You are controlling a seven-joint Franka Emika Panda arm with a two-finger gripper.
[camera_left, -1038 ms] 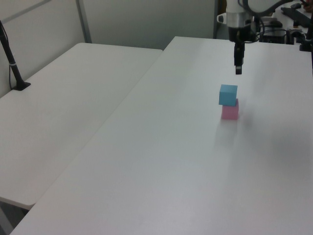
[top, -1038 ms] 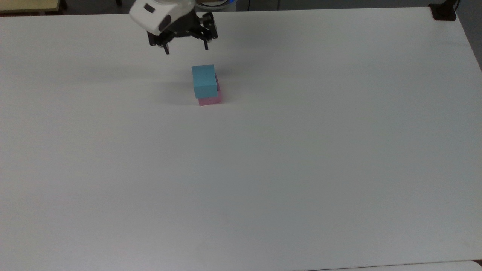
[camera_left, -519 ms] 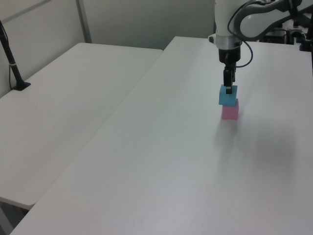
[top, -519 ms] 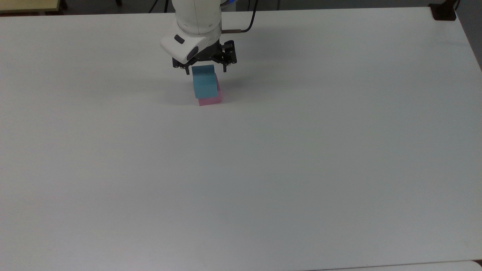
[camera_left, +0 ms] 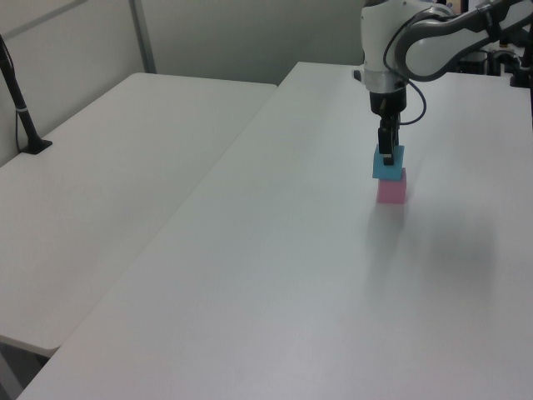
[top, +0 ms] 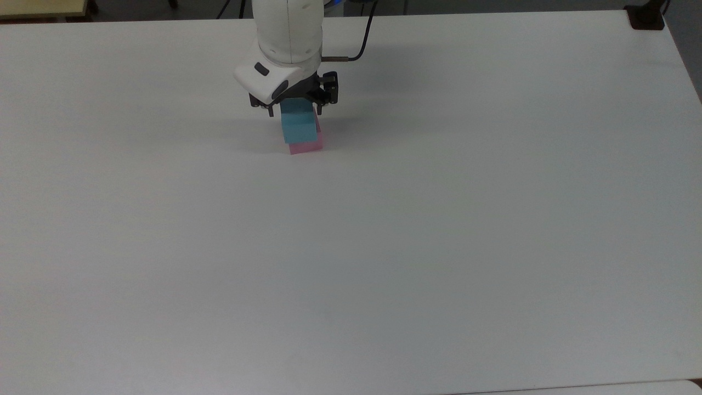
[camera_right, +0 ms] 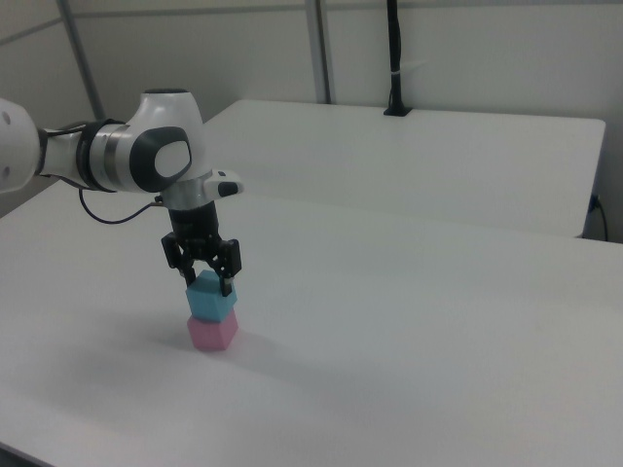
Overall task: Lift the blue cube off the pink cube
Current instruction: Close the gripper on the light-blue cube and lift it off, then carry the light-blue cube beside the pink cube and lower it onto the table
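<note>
Descent is what we are noting first: one second ago the gripper was hanging well above and behind the stack, half a second ago it was arriving at the blue cube's upper edge, and now its fingers are straddling the top of the blue cube. The two cubes are sitting where they were before.

In the right view we are seeing both fingers spread, one on each side of the blue cube, released rather than clenched; whether the pads are touching the faces, we cannot tell. In the left view the gripper is appearing edge-on as one dark bar, so its spread is not readable there. The top view is showing the blue cube sitting offset on the pink cube, leaving a pink strip exposed on the top view's right.

Counting from near to far in the right view: one white table, one pink cube resting on it, one blue cube stacked on that, one gripper, and one second table behind.
</note>
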